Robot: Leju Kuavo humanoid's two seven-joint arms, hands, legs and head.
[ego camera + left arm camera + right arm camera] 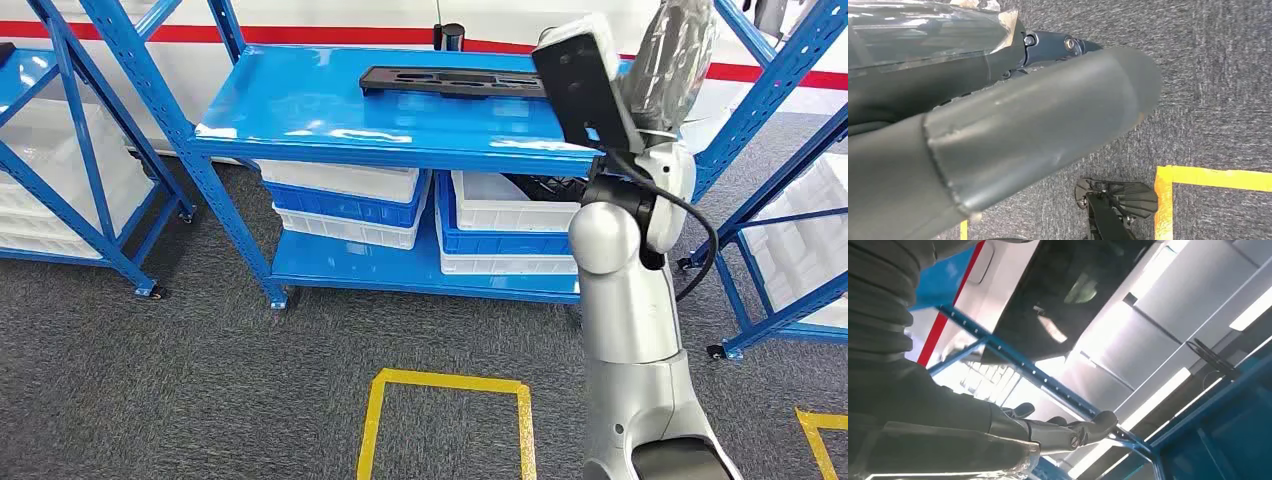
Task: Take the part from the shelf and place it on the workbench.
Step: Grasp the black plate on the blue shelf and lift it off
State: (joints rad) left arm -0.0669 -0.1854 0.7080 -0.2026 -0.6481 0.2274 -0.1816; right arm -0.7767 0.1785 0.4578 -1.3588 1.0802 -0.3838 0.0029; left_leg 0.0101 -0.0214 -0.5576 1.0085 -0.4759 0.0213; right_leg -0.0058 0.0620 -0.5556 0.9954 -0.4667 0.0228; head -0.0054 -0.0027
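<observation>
The part (452, 81), a long flat black piece with cut-outs, lies on the top deck of the blue shelf (330, 125), beside the raised right hand (672, 55) on the robot's left of it, near but not touching. That hand is lifted high on its silver arm, wrapped in a clear cover; in the right wrist view its fingers (1083, 431) reach out fairly straight and apart with nothing between them, so it is spread and empty. The left hand (998, 130) hangs low over the grey carpet, its thick thumb close to the camera; whether its fingers are spread or curled I cannot tell, though nothing appears to be held.

The step in hand looks like the reach toward the part, with no grasp made yet. To do it well, the right hand should probably come down and across to the part's near end, keep its fingers apart until they straddle the piece, and stay clear of the blue upright just beside it. Because the part is long and thin, a hold near one end could let it tip, so a firm grip taken further in seems wiser.

Counted: one part, one shelf deck carrying it, and beneath it two stacks of white and blue crates (345, 205) on the lower deck. One yellow floor outline (448, 381) lies below the hand.
</observation>
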